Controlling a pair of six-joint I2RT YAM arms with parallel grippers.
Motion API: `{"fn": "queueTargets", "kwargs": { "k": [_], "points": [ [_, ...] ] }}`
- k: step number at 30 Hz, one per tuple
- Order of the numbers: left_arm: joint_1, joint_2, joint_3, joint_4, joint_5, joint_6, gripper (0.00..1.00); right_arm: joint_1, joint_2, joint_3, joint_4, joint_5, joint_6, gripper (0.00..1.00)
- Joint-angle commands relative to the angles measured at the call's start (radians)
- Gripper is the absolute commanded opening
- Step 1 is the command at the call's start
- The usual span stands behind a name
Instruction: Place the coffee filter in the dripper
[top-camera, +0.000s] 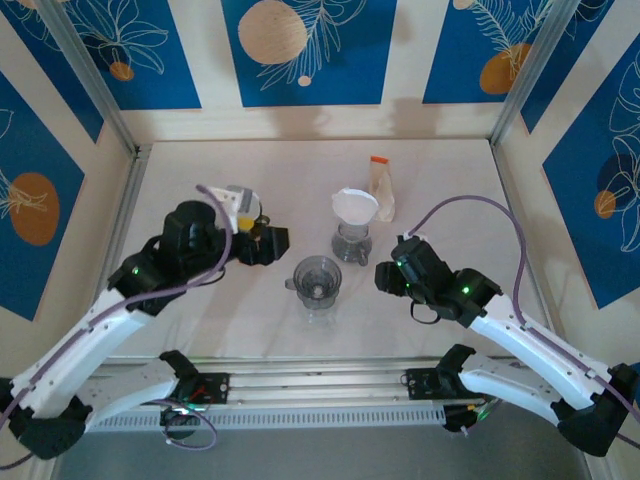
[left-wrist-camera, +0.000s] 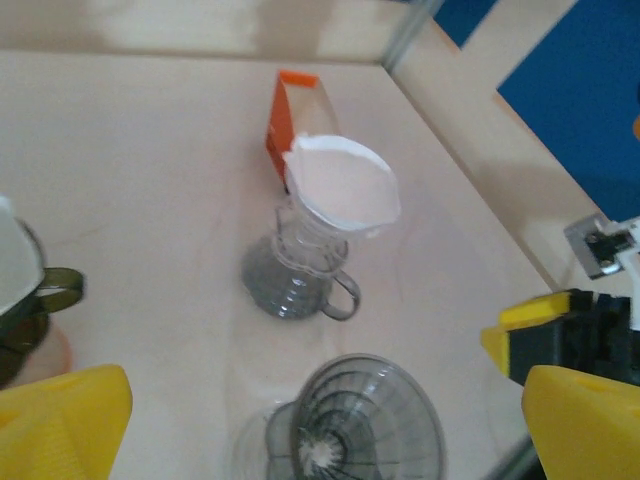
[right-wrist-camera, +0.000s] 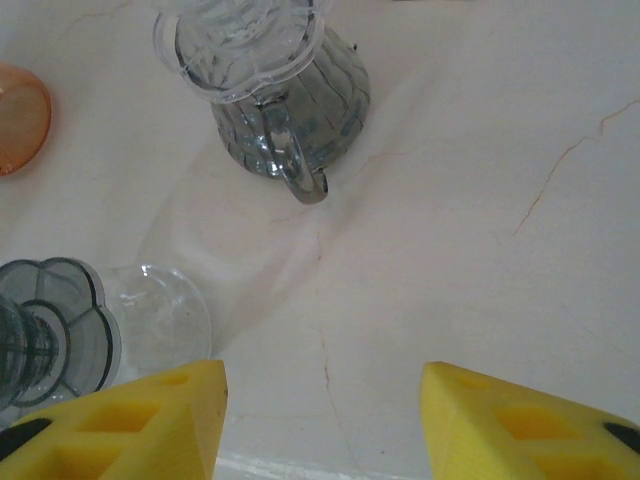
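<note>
**A:** Start closest in: the yellow fingers (left-wrist-camera: 60, 420) of the left gripper (left-wrist-camera: 325, 395), one at each bottom corner of its wrist view. Is it holding anything?

**B:** No. Its jaws are spread wide with nothing clamped. The empty second dripper (left-wrist-camera: 350, 425) shows between the fingers but lies lower, on the table (right-wrist-camera: 480, 200), and they don't touch it.

**A:** And the right gripper (right-wrist-camera: 322, 385)?

**B:** Its jaws are parted too, less widely, with only bare tabletop between the fingers. Neither gripper carries anything.

**A:** So where is the coffee filter (left-wrist-camera: 343, 188)?

**B:** Further out. It sits open-mouthed in the top of the dripper (left-wrist-camera: 297, 270), the handled one beyond the empty one. Its white rim stands above the clear cone and leans a little toward one side. The filter packet (left-wrist-camera: 290, 115) lies just behind it.

**A:** Which step is that, then?

**B:** I'd call it the release. The filter is in and both grippers are free of it, so the placing itself looks done or very nearly so.

**A:** What does the next move call for?

**B:** Probably a clean retreat. Both arms flank the two drippers closely, so they should back off without clipping a handle or brushing the paper. I can't tell from here whether the filter is fully seated. If it's riding high, a light press on the rim might be needed first.
</note>
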Motion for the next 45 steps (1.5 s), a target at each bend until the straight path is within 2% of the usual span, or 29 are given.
{"fn": "queueTargets", "kwargs": {
  "k": [1, 5, 9, 15, 21, 25, 29, 35, 40, 45],
  "points": [
    [0.007, -0.064, -0.132, 0.102, -0.116, 0.012, 1.0, -0.021, -0.008, -0.015, 0.011, -0.004, 0.015, 0.55],
    [0.006, -0.144, -0.283, 0.122, -0.15, -0.028, 1.0, -0.05, -0.006, -0.027, 0.027, -0.022, -0.002, 0.57],
    [0.006, -0.248, -0.437, 0.132, -0.211, -0.126, 1.0, -0.088, 0.003, -0.027, 0.039, -0.034, -0.017, 0.59],
    [0.007, -0.444, -0.572, 0.241, -0.22, -0.162, 1.0, -0.242, 0.049, 0.025, 0.093, -0.117, -0.084, 0.55],
    [0.006, -0.484, -0.578, 0.246, -0.225, -0.152, 1.0, -0.41, 0.209, 0.181, 0.16, -0.193, -0.163, 0.47],
    [0.007, -0.472, -0.583, 0.247, -0.192, -0.148, 0.95, -0.493, 0.367, 0.304, 0.204, -0.239, -0.196, 0.44],
    [0.008, -0.469, -0.586, 0.226, -0.196, -0.159, 0.95, -0.569, 0.547, 0.433, 0.214, -0.318, -0.242, 0.41],
    [0.009, -0.467, -0.579, 0.198, -0.205, -0.155, 0.98, -0.597, 0.78, 0.617, 0.197, -0.369, -0.299, 0.3],
    [0.011, -0.453, -0.575, 0.199, -0.202, -0.157, 0.99, -0.585, 0.894, 0.727, 0.178, -0.363, -0.265, 0.3],
    [0.011, -0.434, -0.578, 0.207, -0.206, -0.165, 1.0, -0.57, 0.952, 0.767, 0.202, -0.367, -0.18, 0.3]
  ]
}}
